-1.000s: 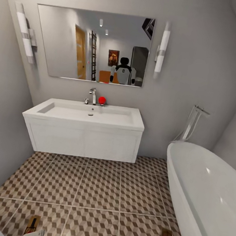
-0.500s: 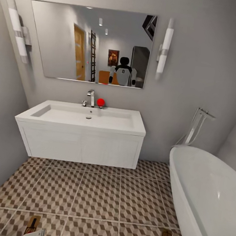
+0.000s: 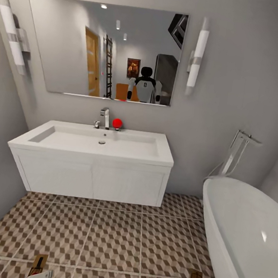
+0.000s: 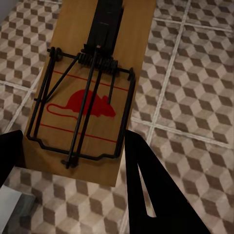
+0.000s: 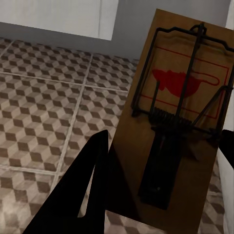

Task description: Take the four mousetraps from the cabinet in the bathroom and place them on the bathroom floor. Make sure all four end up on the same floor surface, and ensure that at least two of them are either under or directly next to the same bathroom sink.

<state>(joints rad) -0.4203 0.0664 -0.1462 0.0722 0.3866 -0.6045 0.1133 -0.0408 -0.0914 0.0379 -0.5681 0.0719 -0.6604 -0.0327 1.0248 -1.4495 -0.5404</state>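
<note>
- L pincer: clamped on mousetrap, above bathroom floor.
- Bathroom sink centre, at the wall under mirror.
- R pincer: clamped on second mousetrap, by bathtub.

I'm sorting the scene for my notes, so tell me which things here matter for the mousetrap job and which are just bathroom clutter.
Part of the job:
- mousetrap in the left gripper
- mousetrap in the right gripper
- bathroom sink
- bathroom floor

Just there:
- mirror
- bathtub
- red object by the tap
- wall lamps
</note>
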